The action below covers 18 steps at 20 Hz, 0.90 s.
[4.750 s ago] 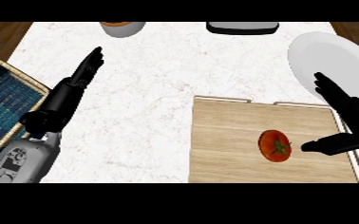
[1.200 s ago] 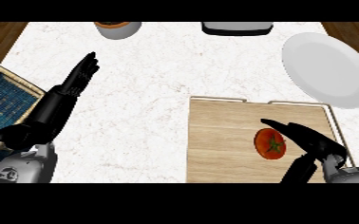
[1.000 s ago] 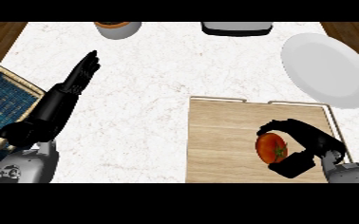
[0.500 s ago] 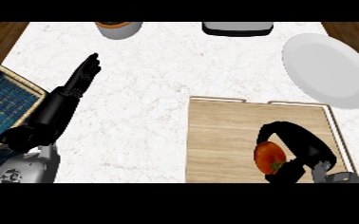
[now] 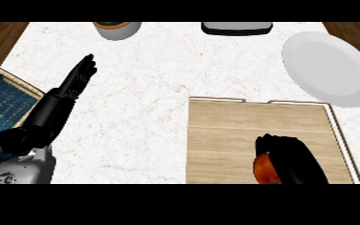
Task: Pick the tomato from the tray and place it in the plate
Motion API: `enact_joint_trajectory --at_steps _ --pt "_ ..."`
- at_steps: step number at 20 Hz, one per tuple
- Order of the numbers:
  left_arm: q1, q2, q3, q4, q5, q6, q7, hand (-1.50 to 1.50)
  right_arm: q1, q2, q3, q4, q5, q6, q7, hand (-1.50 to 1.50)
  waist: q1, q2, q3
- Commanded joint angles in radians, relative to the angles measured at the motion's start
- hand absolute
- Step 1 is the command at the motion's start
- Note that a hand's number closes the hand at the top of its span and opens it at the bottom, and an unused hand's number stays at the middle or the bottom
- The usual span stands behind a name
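Blue woven cloth or matting (image 5: 15, 95) shows at the counter's 9 o'clock edge. Just beside it the left hand (image 5: 70, 88) rests over the white marble counter (image 5: 162, 71), fingers straight and together, pointing toward 1 o'clock and holding nothing. A grey bowl with an orange rim (image 5: 116, 28) sits at 11 o'clock, a dark-edged grey container (image 5: 237, 27) at 12 to 1 o'clock.

Lower right, from about 4 to 6 o'clock, lies the wooden tray (image 5: 225, 138) with its pale raised rim. On it, near 5 o'clock, the right hand (image 5: 292, 159) has its fingers curled over the tomato (image 5: 264, 168), clamped round it; only the red left flank of the fruit shows from under the black fingers. Whether the tomato is resting on the wood or just off it I cannot tell. The white plate (image 5: 322, 66) sits at 2 o'clock, past the tray's far right corner, with nothing on it.

My read is that the grasp is made and the lift is the step in hand. To do it well, I would raise the fruit straight up until it clears the tray's rim, then carry it toward 1 o'clock over the corner, keeping the fingers wrapped until it is above the plate's middle, since a round tomato set near the edge would likely roll.

No brand, label or writing is readable anywhere.
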Motion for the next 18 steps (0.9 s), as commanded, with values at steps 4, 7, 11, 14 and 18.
enact_joint_trajectory --at_steps 4,7,11,14,18 --pt "0.026 -0.052 -0.044 0.015 -0.065 0.031 -0.036 0.0 0.156 -0.08 -0.049 -0.234 0.087 -0.111 -0.022 1.5 -0.001 0.01 0.006" --pt "0.015 -0.025 -0.007 0.044 -0.05 0.008 -0.049 0.0 0.233 -0.099 -0.085 -0.375 0.089 -0.115 0.006 1.5 -0.004 0.009 0.006" --pt "-0.014 -0.023 0.004 0.041 -0.039 -0.007 -0.035 0.0 0.218 -0.088 -0.226 -0.435 -0.018 -0.071 0.011 1.5 0.001 0.011 0.006" --pt "0.026 -0.032 -0.002 0.03 -0.055 0.0 -0.062 0.0 0.209 -0.1 -0.343 -0.473 -0.048 -0.059 0.029 1.5 0.003 0.011 0.006" --pt "-0.067 -0.037 0.014 0.091 -0.057 0.0 -0.036 0.0 0.195 -0.052 -0.424 -0.407 -0.066 -0.098 -0.032 1.5 0.001 0.012 0.006"
